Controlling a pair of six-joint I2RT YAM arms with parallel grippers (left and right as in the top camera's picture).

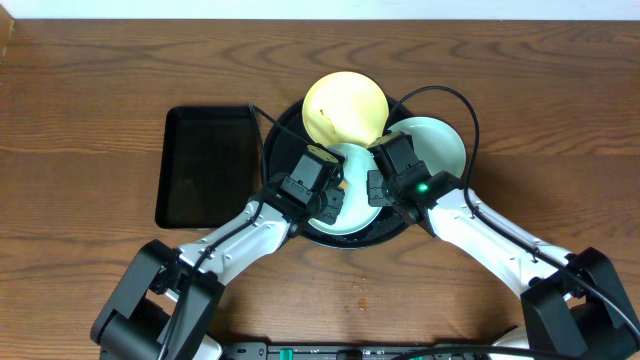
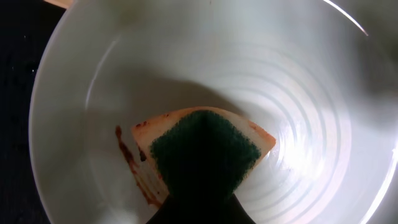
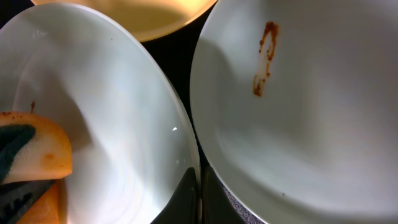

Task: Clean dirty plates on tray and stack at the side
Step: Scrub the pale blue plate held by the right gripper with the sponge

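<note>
The round black tray [image 1: 283, 128] holds three plates. The pale yellow plate [image 1: 345, 108] lies at the back. One mint-green plate [image 1: 435, 145] at the right carries a brown smear [image 3: 264, 59]. The middle mint-green plate [image 1: 350, 160] sits under both grippers. My left gripper [image 1: 328, 195] is shut on a sponge [image 2: 205, 140] with a green pad, pressed onto this plate [image 2: 298, 81] beside a reddish-brown smear [image 2: 127, 163]. My right gripper [image 1: 378, 185] is shut on the same plate's rim [image 3: 186, 155], its fingers [image 3: 186, 202] pinching the edge.
A smaller rectangular black tray [image 1: 205, 165] lies left of the round one. Brown wooden table [image 1: 90, 90] surrounds both. Black cables [image 1: 465, 110] loop over the right plate. The arm bases stand at the front edge.
</note>
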